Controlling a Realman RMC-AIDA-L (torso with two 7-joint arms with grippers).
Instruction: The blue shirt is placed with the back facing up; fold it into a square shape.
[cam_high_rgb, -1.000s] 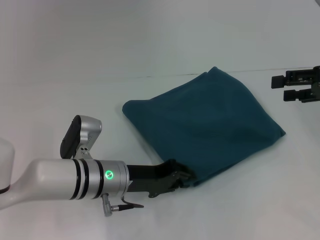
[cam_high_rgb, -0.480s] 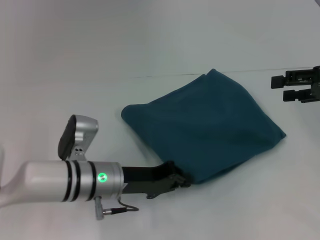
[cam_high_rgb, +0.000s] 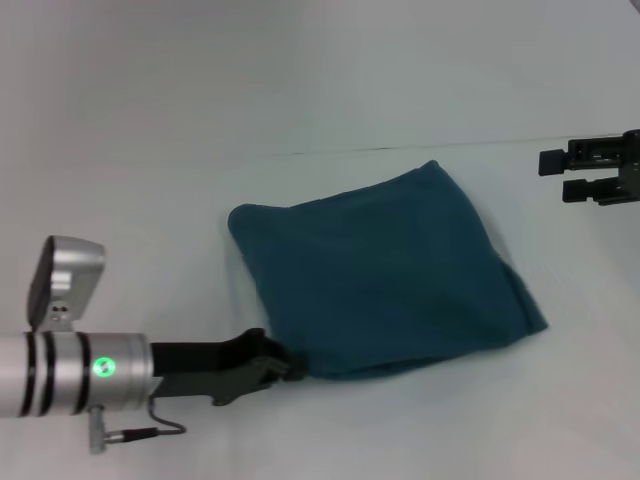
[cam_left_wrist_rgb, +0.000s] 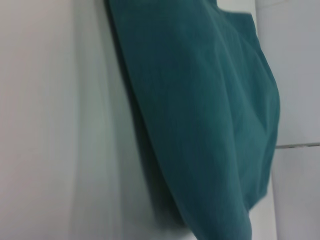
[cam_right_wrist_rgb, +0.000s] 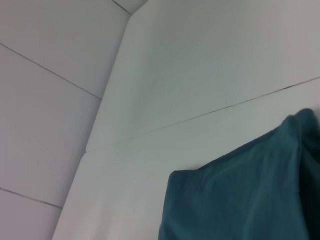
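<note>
Dragged leftward since a second ago, the blue shirt (cam_high_rgb: 385, 275) lies folded mid-table, squarer now. Its near-left corner is clamped in the left gripper (cam_high_rgb: 285, 368). Parked at the white table's (cam_high_rgb: 300, 90) right edge, the right gripper (cam_high_rgb: 553, 175) has its fingers apart.

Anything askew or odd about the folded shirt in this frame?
The blue shirt is folded into a rough square but lies skewed on the table. Its right edge shows uneven layers. The left gripper holds its near-left corner.

Even, soft, bright light; faint shadows; left wrist view blurred.
</note>
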